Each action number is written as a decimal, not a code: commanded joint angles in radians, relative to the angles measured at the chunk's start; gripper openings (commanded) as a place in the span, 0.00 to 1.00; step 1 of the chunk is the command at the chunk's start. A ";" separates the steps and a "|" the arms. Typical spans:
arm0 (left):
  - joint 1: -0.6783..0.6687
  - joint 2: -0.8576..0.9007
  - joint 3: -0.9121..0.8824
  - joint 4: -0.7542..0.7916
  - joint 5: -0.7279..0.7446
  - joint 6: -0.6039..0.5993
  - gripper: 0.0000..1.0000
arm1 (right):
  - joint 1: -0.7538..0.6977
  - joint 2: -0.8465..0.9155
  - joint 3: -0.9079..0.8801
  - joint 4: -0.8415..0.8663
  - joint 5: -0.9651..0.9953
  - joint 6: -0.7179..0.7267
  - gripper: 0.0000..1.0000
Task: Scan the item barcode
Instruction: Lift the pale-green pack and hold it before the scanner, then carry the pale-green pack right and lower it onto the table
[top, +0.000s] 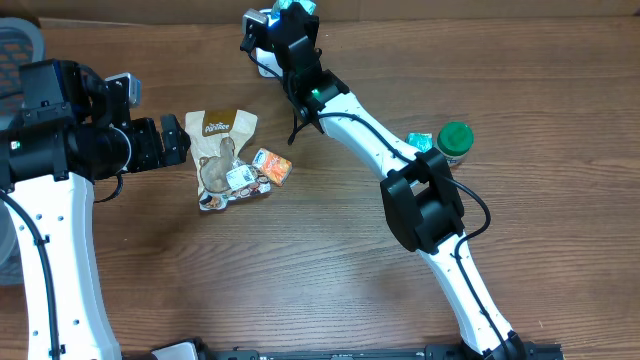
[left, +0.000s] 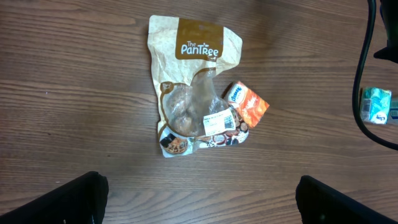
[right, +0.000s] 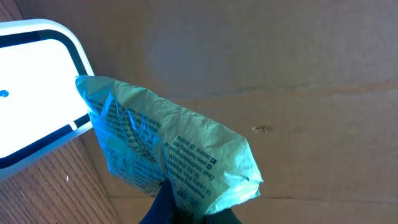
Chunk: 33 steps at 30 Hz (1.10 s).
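- My right claw (right: 186, 213) is pressed together, pinching the lower edge of the crinkled pale-green plastic packet (right: 168, 155). Only a dark sliver of the claw shows at the bottom of the wrist view.
- The packet rises up and to the left from that pinch, with a face full of small print turned toward the wrist camera. Its upper corner sits just beside the white, glowing scanner window with a dark rim (right: 31, 87). I cannot tell whether the 2 touch.
- I cannot pick out a barcode in the print, because the film is creased and glossy.
- I judge the step in hand to be presenting the packet to the scanner. To do it well I would keep the pinch firm and roll the wrist slowly until the barcode side faces the lit window squarely. I would then hold steady, with the film flat enough to avoid glare and the claw clear of the code.
- Behind both stands a brown cardboard wall (right: 280, 62), at the far edge of the brown wooden table (top: 300, 280).
- My left claw (left: 199, 186) is spread wide and holds nothing. It hangs near the brown-and-clear PanTree snack pouch (left: 193, 93), which has a small orange carton (left: 247, 104) against its right side.
- A green-lidded jar (top: 455, 140) stands well apart from the scanner, beside my right arm.
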 joint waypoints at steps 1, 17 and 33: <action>-0.006 -0.002 0.004 0.001 0.008 -0.007 1.00 | 0.006 -0.011 0.032 0.014 0.009 -0.001 0.04; -0.006 -0.002 0.004 0.001 0.008 -0.007 1.00 | 0.020 -0.324 0.032 -0.317 0.009 0.703 0.04; -0.006 -0.002 0.004 0.001 0.008 -0.007 1.00 | -0.166 -0.681 0.023 -1.565 -0.212 2.124 0.04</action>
